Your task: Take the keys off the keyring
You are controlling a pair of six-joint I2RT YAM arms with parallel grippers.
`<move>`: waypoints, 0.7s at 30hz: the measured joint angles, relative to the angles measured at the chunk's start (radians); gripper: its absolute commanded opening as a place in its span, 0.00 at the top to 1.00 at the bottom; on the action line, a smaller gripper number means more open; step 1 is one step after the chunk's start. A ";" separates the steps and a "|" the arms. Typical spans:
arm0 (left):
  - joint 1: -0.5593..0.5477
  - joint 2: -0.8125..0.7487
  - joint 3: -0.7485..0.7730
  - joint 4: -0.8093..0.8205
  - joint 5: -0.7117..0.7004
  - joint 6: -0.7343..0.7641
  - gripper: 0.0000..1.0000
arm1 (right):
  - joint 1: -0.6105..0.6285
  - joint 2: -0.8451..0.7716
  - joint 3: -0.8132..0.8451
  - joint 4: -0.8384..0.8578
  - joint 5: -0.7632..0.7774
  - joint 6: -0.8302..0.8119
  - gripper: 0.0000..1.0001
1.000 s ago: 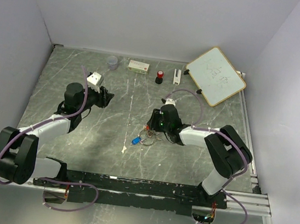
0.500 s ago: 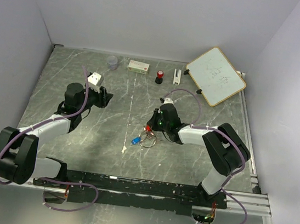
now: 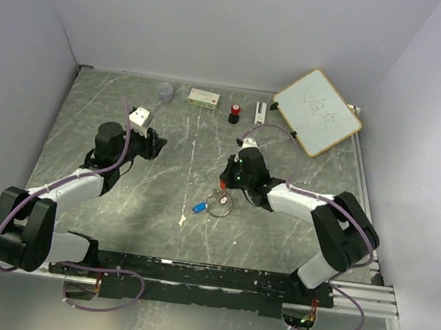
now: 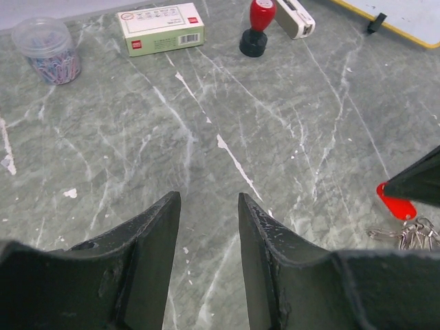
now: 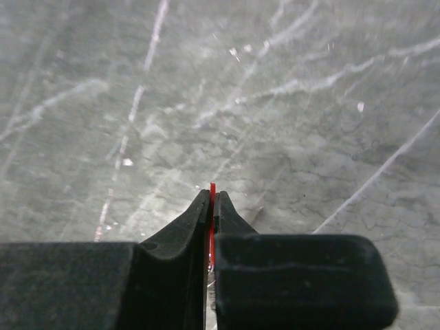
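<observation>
- Your right end effector (image 5: 212, 199) is pressed together on the red key (image 4: 396, 204). It grips the plastic head edge-on, just behind the keyring (image 3: 218, 204).
- The keyring lies flat on the tabletop (image 3: 158, 206), with its small silver pieces bunched right beside the red head. These views do not show whether the red key's blade is threaded on the wire or free of it.
- The blue key (image 3: 198, 208) lies on the tabletop at the keyring's left edge. Whether it touches the ring or only sits beside it, you cannot tell. I judge it not yet removed.
- Your left end effector (image 4: 206, 206) hovers well to the left of the keyring, fingers apart and holding nothing.
- My read is that you are early in the task. The red key is in hand at best, the blue one waits, and nothing pins the keyring.
</observation>
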State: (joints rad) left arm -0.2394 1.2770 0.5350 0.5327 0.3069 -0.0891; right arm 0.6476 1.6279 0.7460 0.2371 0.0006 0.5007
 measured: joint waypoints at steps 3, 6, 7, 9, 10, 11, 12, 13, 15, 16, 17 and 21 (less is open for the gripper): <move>0.000 0.000 0.001 0.002 0.038 -0.005 0.47 | 0.007 -0.070 0.029 -0.035 0.016 -0.033 1.00; 0.000 0.000 0.011 0.002 0.079 -0.018 0.47 | 0.023 -0.140 0.073 -0.045 0.040 -0.074 1.00; 0.000 0.000 0.018 0.003 0.091 -0.024 0.48 | 0.030 -0.161 0.086 -0.045 0.049 -0.089 1.00; 0.000 0.001 0.036 0.006 0.122 -0.035 0.48 | 0.045 -0.196 0.103 -0.045 0.064 -0.117 1.00; 0.000 0.003 0.047 0.010 0.138 -0.040 0.48 | 0.051 -0.212 0.108 -0.045 0.071 -0.131 1.00; 0.000 0.005 0.056 0.015 0.156 -0.047 0.48 | 0.059 -0.229 0.112 -0.044 0.082 -0.148 1.00; 0.000 0.009 0.067 0.019 0.175 -0.053 0.47 | 0.064 -0.241 0.113 -0.043 0.089 -0.162 1.00; 0.000 0.014 0.079 0.026 0.197 -0.062 0.47 | 0.070 -0.254 0.113 -0.042 0.098 -0.177 1.00; 0.000 0.021 0.090 0.038 0.237 -0.079 0.43 | 0.074 -0.271 0.115 -0.041 0.117 -0.205 1.00; 0.000 0.024 0.093 0.045 0.253 -0.086 0.42 | 0.074 -0.275 0.119 -0.042 0.125 -0.216 1.00; 0.000 0.026 0.093 0.052 0.274 -0.095 0.38 | 0.074 -0.278 0.126 -0.043 0.134 -0.227 1.00; 0.000 0.035 0.094 0.083 0.352 -0.126 0.18 | 0.079 -0.289 0.170 -0.048 0.169 -0.267 1.00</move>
State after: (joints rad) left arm -0.2394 1.3125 0.6292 0.6155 0.6586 -0.2153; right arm 0.7265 1.3392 0.9157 0.1890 0.1692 0.2337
